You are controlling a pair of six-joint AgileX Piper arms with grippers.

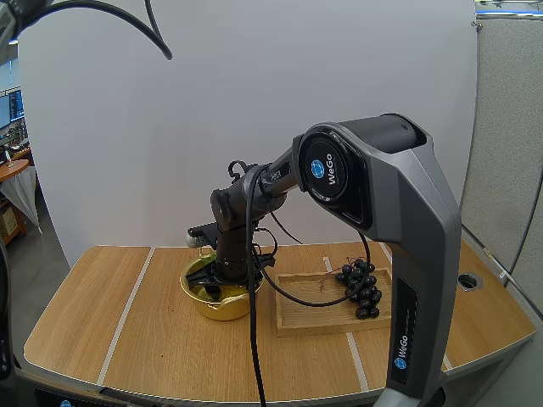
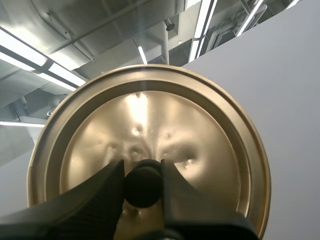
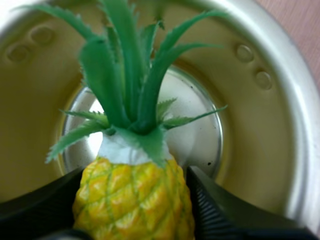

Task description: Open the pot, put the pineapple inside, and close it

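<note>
High view: WeGo on my arm point(image 1: 373, 212); right gripper point(image 3: 136, 172) pinches the pineapple point(image 3: 132, 200) inside the pot point(image 1: 222, 307), left gripper point(image 2: 141, 164) clamps the lid point(image 2: 150, 115) by its knob point(image 2: 143, 186).

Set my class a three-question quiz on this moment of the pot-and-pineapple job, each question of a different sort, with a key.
1. Which thing does the left gripper pinch? A) the knob of the lid B) a spoon C) a pack of wipes
2. True or false: the right gripper holds the pineapple, its leaves pointing into the open pot.
3. Fill in: the grapes lie on the wooden ____.
Key: 1 A; 2 true; 3 tray.
</note>
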